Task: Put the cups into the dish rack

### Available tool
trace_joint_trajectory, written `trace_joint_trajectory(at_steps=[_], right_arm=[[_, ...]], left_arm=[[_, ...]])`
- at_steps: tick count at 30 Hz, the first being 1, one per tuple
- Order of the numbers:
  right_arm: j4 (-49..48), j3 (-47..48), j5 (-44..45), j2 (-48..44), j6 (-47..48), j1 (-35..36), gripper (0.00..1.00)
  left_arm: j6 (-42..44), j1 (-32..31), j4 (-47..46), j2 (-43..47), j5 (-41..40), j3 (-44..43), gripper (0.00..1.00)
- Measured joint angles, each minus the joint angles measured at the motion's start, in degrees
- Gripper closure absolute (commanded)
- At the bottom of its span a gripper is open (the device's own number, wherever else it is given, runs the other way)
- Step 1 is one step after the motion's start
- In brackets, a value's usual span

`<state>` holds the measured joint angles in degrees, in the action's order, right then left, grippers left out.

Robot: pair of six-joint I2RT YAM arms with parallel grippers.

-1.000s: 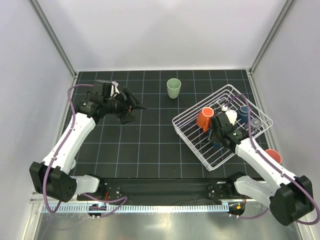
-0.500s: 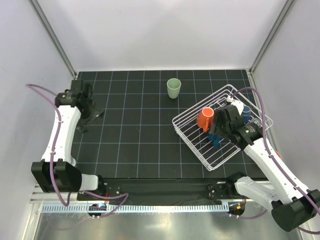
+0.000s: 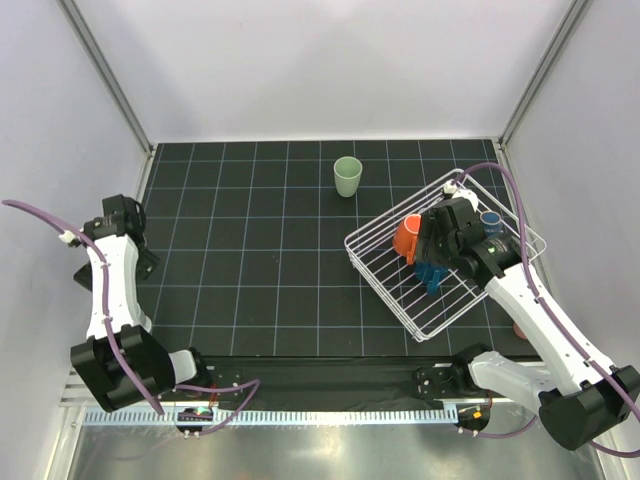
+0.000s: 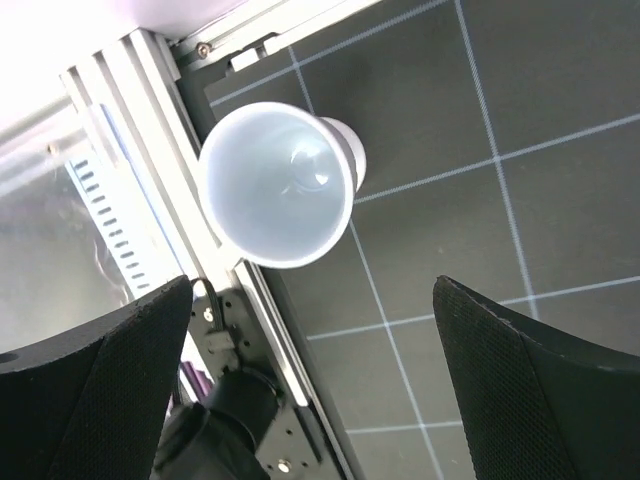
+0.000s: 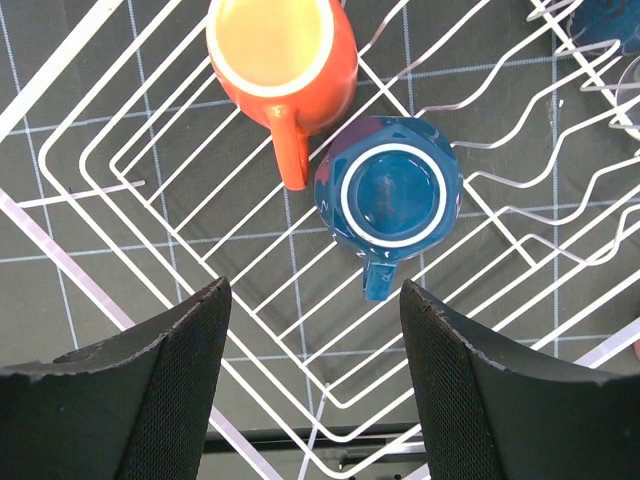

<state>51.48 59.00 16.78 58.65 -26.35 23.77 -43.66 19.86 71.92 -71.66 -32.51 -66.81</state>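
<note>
Orange mug (image 5: 283, 45): in the rack (image 3: 380, 285), beside the blue mug (image 5: 388, 195)
Left to load: green tumbler (image 3: 347, 177), white cup (image 4: 275, 185)
Left claw (image 4: 312, 290): spread wide, empty
Right claw (image 5: 312, 290): released, empty

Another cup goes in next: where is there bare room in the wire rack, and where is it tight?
Bare: the near corner of the white wire dish rack, this side of the blue mug. Tight: the orange mug and blue mug sit close together mid-rack, and a navy cup stands by the far right wall.
</note>
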Motion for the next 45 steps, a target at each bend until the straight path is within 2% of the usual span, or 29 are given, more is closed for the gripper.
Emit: trace_joint_trajectory(at_steps=[8,18,27,36,39,40,44,45], right_arm=[[0.0,0.4,-0.9,0.0,0.7,0.0,0.30],[0.1,0.4,-1.3,-1.0,0.7,0.0,0.30],[0.7,0.4,-1.1,-2.9,0.3,0.0,0.30],[0.9,0.4,-1.0,-3.0,-0.2,0.0,0.30],[0.9,0.4,-1.0,-3.0,-0.5,0.0,0.30],[0.9,0.4,-1.0,-3.0,-0.6,0.0,0.30],[0.9,0.4,-1.0,-3.1,-0.7,0.0,0.30],[0.9,0.4,-1.0,-3.1,-0.7,0.0,0.30]], left_arm=[[4.0,0.2,-7.8,-1.6,0.9,4.9,0.01],[5.2,0.5,-14.7,-4.9,2.1,9.2,0.13],[3.8,2.3,-15.8,-7.6,2.5,12.0,0.22],[3.0,3.8,-16.2,-12.7,2.6,13.4,0.42],[2.7,3.9,-16.2,-12.7,2.5,13.4,0.53],[2.5,3.9,-16.2,-12.7,2.5,13.4,0.60],[2.1,3.9,-16.0,-12.7,2.7,13.4,0.71],[2.0,3.9,-16.0,-12.7,2.8,13.4,0.76]])
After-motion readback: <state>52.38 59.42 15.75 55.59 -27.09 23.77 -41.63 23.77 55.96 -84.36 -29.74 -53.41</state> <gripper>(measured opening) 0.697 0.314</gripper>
